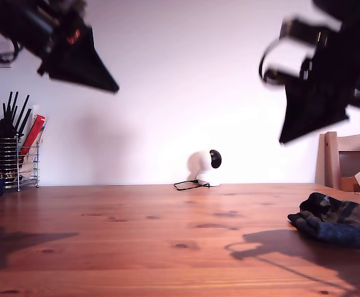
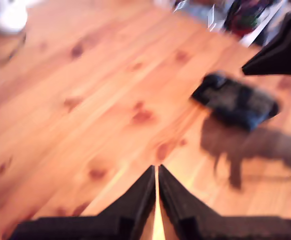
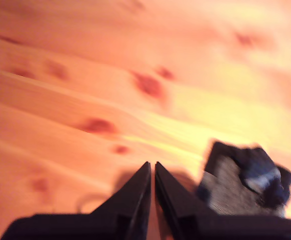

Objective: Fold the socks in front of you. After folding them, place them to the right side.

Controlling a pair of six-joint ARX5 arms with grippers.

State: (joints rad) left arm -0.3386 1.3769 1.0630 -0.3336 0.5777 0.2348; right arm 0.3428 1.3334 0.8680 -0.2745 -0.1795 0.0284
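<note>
Exterior view: folded dark knit socks [image 1: 336,221] on wooden table [image 1: 137,241].
Both my first gripper [image 2: 157,172] and my second gripper [image 3: 152,169] hover pressed together, well apart from it.

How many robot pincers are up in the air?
2. My first pincer is high at the exterior view's left; my second pincer is high at its right, above the socks.

Both arms are showing matte black, wedge-shaped grippers, my first gripper [image 2: 157,172] and my second gripper [image 3: 152,167], tapering to points.
</note>
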